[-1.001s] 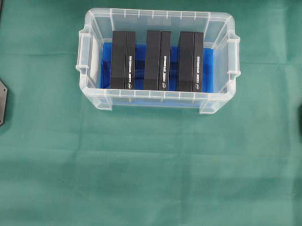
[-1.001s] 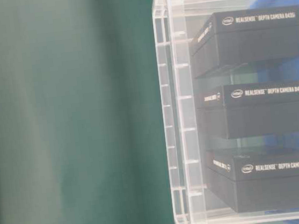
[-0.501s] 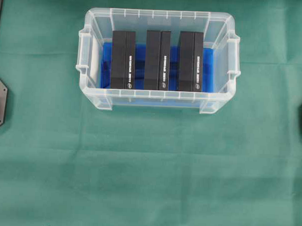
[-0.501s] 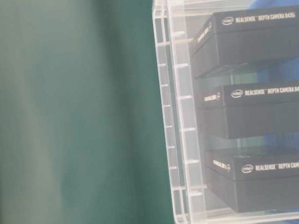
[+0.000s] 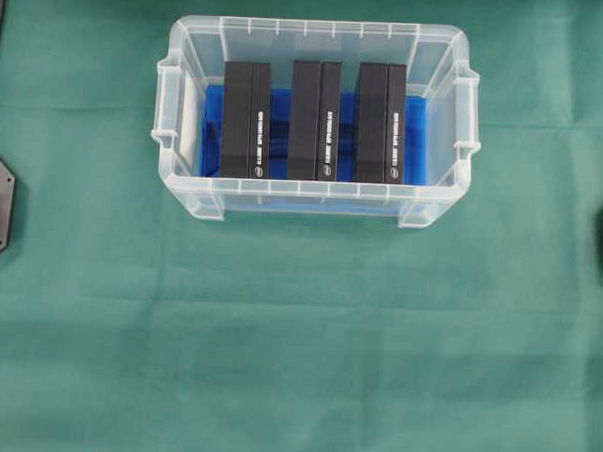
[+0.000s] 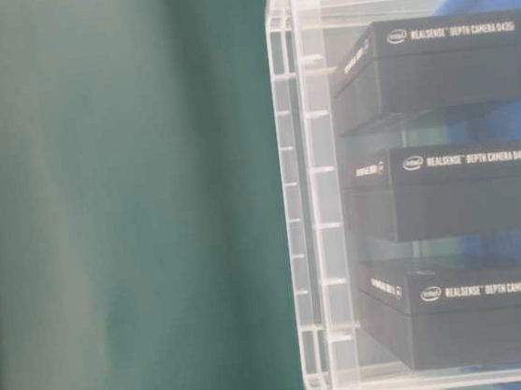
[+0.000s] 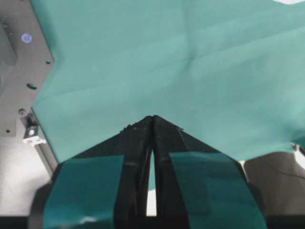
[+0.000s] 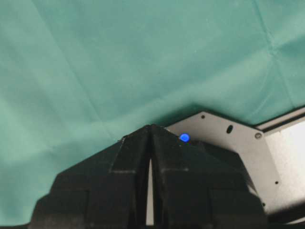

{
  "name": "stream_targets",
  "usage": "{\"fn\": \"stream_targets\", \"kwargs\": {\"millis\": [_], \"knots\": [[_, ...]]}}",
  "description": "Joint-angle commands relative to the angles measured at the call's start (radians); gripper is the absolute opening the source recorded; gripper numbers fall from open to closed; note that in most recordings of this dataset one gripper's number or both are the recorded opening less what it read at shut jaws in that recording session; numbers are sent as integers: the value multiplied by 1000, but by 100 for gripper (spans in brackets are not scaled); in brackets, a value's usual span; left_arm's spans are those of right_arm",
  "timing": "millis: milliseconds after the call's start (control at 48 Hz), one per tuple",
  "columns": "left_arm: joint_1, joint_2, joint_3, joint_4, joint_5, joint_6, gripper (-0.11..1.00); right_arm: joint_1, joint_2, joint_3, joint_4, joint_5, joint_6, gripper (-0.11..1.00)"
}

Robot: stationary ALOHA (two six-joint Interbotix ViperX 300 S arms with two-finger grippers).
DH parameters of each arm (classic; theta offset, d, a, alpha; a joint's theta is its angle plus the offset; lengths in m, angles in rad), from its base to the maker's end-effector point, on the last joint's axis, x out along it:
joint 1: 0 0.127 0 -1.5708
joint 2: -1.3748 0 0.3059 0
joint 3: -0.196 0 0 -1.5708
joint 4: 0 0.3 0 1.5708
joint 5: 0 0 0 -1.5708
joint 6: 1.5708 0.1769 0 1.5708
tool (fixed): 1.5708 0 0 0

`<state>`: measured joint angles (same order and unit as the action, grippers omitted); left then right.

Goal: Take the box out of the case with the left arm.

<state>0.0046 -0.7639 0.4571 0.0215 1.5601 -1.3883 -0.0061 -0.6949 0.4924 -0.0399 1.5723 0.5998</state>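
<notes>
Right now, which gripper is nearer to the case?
Cannot tell. Left gripper hangs shut by its base plate, right gripper by its own; both are far from the case, at opposite sides.

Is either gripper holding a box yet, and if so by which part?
No. The left gripper and the right gripper are both shut on nothing, over bare green cloth. All three black boxes stand in the case.

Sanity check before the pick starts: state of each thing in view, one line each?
case: lidless, upright on the green cloth, blue cloth lining its bottom.
left box: inside the case, on edge, untouched.
middle box: inside the case, on edge, untouched.
right box: inside the case, on edge, untouched.
left gripper: shut, empty, over bare cloth.
right gripper: shut, empty, over cloth near its base plate.
</notes>
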Motion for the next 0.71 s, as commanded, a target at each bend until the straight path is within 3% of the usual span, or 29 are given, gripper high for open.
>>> {"fn": "stream_targets", "kwargs": {"millis": [0, 146, 271, 355, 417, 688], "knots": [[3, 2, -3, 0, -12, 2, 6, -2, 2, -25, -2, 0, -2, 0], [3, -12, 26, 0, -78, 8, 23, -2, 2, -25, -2, 0, -2, 0], [3, -14, 41, 5, -112, 29, 54, -2, 3, -25, -2, 0, -2, 0], [3, -8, 43, 5, -114, 75, 79, -2, 3, -25, -2, 0, -2, 0], [3, -5, 44, 5, -112, 106, 92, -2, 3, -25, -2, 0, -2, 0], [6, 6, 43, 6, -110, 114, 95, -2, 8, -25, 0, 0, 0, 0]]}}
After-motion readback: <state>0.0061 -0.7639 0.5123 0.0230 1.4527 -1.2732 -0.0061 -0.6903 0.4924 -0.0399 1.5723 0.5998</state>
